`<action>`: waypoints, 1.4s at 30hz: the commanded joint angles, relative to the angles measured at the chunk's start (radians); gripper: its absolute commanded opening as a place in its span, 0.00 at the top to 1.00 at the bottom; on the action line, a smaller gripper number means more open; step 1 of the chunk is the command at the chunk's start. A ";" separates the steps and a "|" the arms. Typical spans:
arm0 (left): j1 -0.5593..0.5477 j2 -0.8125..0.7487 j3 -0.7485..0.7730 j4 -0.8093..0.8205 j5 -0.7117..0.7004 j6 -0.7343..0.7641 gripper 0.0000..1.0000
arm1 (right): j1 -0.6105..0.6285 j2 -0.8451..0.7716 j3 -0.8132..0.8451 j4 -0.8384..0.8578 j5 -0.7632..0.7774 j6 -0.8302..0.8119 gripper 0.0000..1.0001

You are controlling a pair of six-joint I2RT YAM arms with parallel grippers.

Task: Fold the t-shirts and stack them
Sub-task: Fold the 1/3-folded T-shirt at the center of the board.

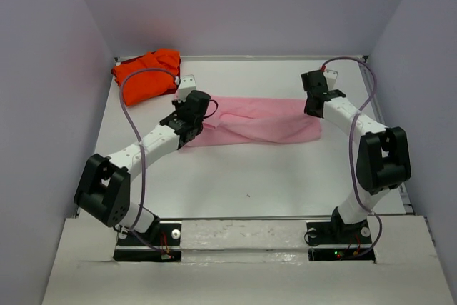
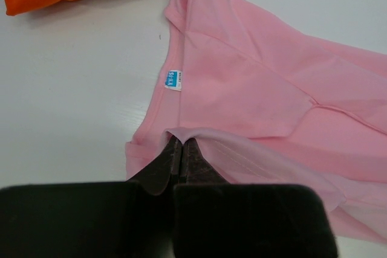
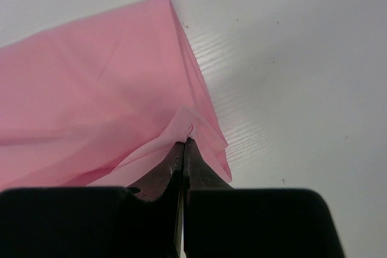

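so here we had the pink t-shirt (image 1: 257, 123) lying as a long band across the middle of the table (image 1: 250, 183), already doubled over on itself. the orange t-shirt (image 1: 146, 75) sat bunched in the far left corner, right beside the pink one's neck end; we couldn't tell if they touched.

the left gripper (image 2: 180, 143) had its fingers pinched together on a fold of pink cloth at the neck end. the right gripper (image 3: 184, 143) was pinched the same way on the corner at the other end.

what worried us: both pinches held only a small bit of fabric near the edge. if the arms pulled apart too hard or lifted unevenly, we figured a corner could slip out and the fold would flop open. the left pinch also looked like it caught just the top layer, so the layer under it might lag and wrinkle. and carrying that end toward the back could drag the orange one along, since it was so close.

labels: just a little blue and white tag (image 2: 172, 80) inside the collar. it had print on it, but too small for us to read. we saw no other writing.
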 commanded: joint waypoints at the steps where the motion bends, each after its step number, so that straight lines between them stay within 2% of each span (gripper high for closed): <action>1: 0.012 0.023 0.067 0.068 -0.027 0.023 1.00 | -0.002 0.032 0.060 0.040 0.091 -0.036 1.00; 12: 0.017 0.207 0.195 0.082 0.007 0.071 1.00 | -0.002 0.219 0.160 0.046 0.104 -0.036 1.00; 20: 0.026 0.322 0.237 0.161 0.005 0.115 1.00 | -0.002 0.332 0.246 0.046 0.108 -0.052 1.00; 23: 0.040 0.348 0.242 0.198 -0.012 0.123 1.00 | -0.002 0.361 0.261 0.046 0.119 -0.059 0.92; 26: 0.064 0.363 0.246 0.229 -0.022 0.137 0.79 | -0.002 0.368 0.272 0.050 0.125 -0.075 0.70; 27: 0.078 0.366 0.254 0.235 -0.021 0.144 0.62 | -0.002 0.365 0.273 0.054 0.128 -0.087 0.64; 30: 0.095 0.363 0.269 0.243 -0.033 0.160 0.44 | -0.002 0.341 0.275 0.070 0.122 -0.102 0.53; 34: 0.106 0.327 0.274 0.264 -0.039 0.204 0.36 | -0.002 0.290 0.253 0.083 0.104 -0.107 0.50; 39: 0.104 0.259 0.277 0.235 -0.044 0.236 0.35 | -0.002 0.206 0.223 0.095 0.086 -0.130 0.50; 42: 0.104 0.205 0.275 0.168 0.017 0.184 0.35 | 0.007 0.165 0.223 0.095 -0.026 -0.148 0.48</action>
